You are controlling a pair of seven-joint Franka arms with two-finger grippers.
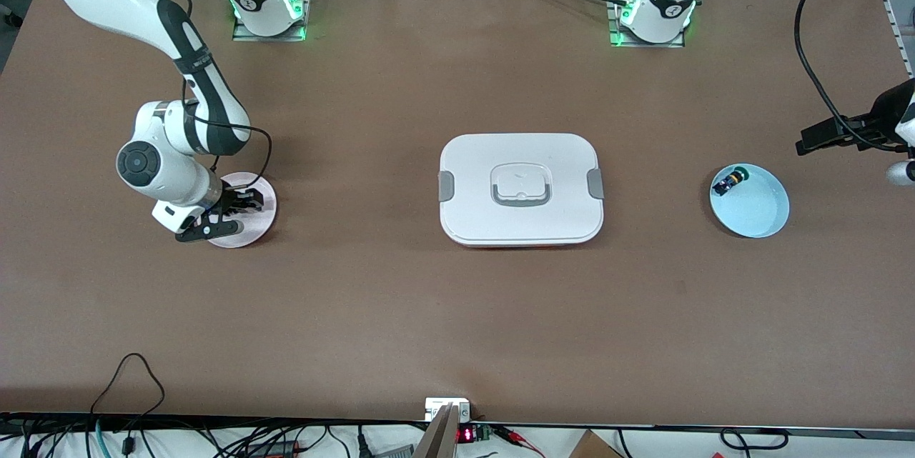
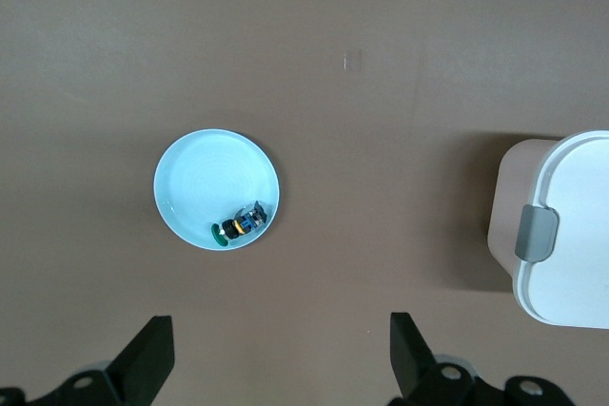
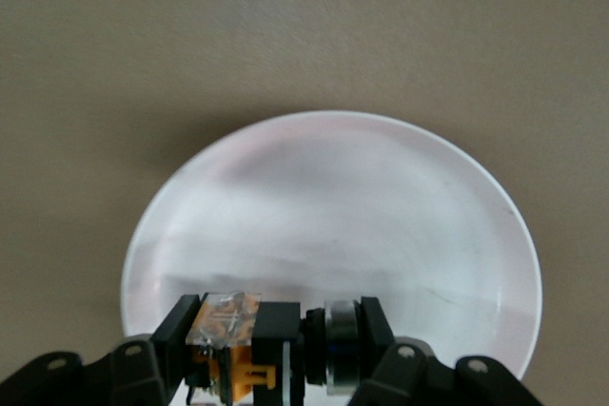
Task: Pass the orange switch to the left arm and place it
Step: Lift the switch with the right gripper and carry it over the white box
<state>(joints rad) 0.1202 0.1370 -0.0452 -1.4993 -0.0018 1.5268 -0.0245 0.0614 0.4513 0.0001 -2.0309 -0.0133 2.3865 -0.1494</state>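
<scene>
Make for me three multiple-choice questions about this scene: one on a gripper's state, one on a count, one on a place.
1. The left gripper is: A open; B shut on a cable; C shut on a lid.
2. Round plates on the table: A one; B two; C four.
3. The orange switch is: A on bare table; B under the table; C between the right gripper's fingers.

Key: A, its fingers stand wide apart; B, a pink plate and a blue plate; C, the fingers flank it over the pink plate.

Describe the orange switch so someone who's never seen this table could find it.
Start at the white box mid-table, then go toward the right arm's end to the pink plate. Over it, the right end effector grips the orange switch: black, orange-banded, silvery-ended.
</scene>
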